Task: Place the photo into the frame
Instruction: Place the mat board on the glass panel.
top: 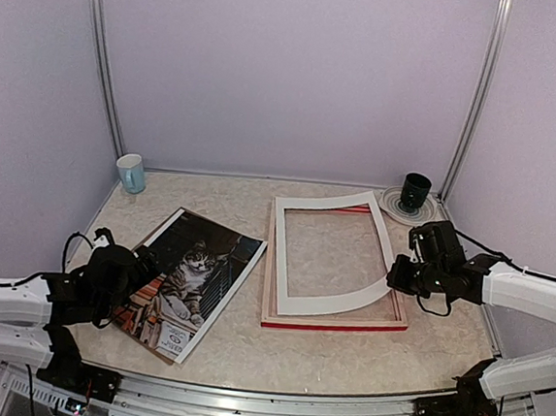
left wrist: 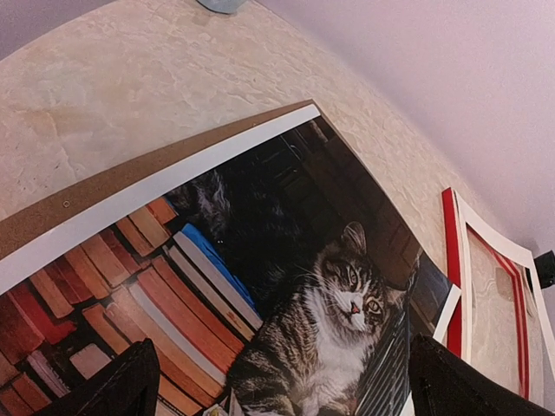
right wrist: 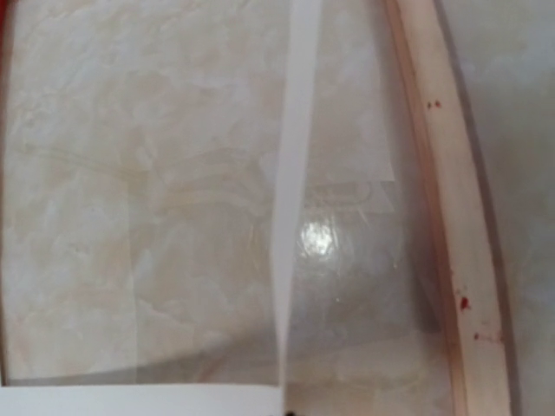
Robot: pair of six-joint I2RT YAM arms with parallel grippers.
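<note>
Nearest you, on the left, your left gripper sits over the near-left part of the photo. Its fingers are spread wide with nothing between them, and the tips are clear of the print. The photo lies flat on the table, cat side up and turned at an angle, just left of the frame and outside it. A brown backing board shows along the photo's outer edge.

The frame rests flat, pale wood back up and red edge towards you. A white mat lies over it, its left side down on the rails and its right side curled upward. Your right gripper has its fingers pressed together on that raised right edge.

At the back, a pale blue cup stands in the left corner. A dark cup stands on a plate in the right corner.
</note>
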